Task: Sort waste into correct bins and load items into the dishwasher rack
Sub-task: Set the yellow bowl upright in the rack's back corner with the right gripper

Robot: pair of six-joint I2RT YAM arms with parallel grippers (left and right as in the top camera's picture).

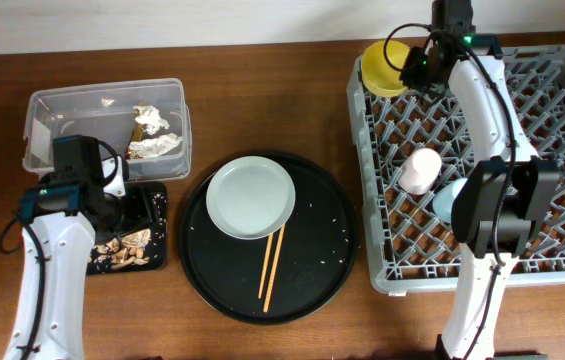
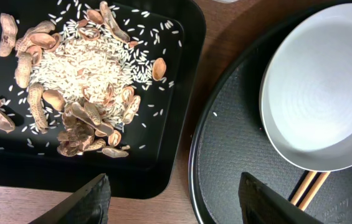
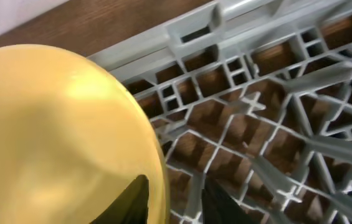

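My right gripper (image 1: 414, 68) is closing on the rim of the yellow bowl (image 1: 382, 68) at the far left corner of the grey dishwasher rack (image 1: 562, 130). In the right wrist view one finger is inside the bowl (image 3: 57, 137) and one outside (image 3: 172, 202). A pink cup (image 1: 422, 170) and a blue cup (image 1: 447, 200) lie in the rack. The pale plate (image 1: 250, 196) and chopsticks (image 1: 272, 262) sit on the round tray. My left gripper (image 2: 176, 205) is open and empty over the near right corner of the shallow black tray (image 2: 176, 74), which holds food scraps (image 2: 82, 68). The clear tub (image 1: 62, 105) holds tissue (image 1: 152, 117) and wrapper (image 1: 152, 148).
The large round black tray (image 1: 312, 290) sits between the bins and the rack, with scattered crumbs on it. The plate (image 2: 325, 87) overlaps the chopsticks' far ends (image 2: 306, 186). The rack's pegs (image 3: 256, 124) stand just right of the bowl.
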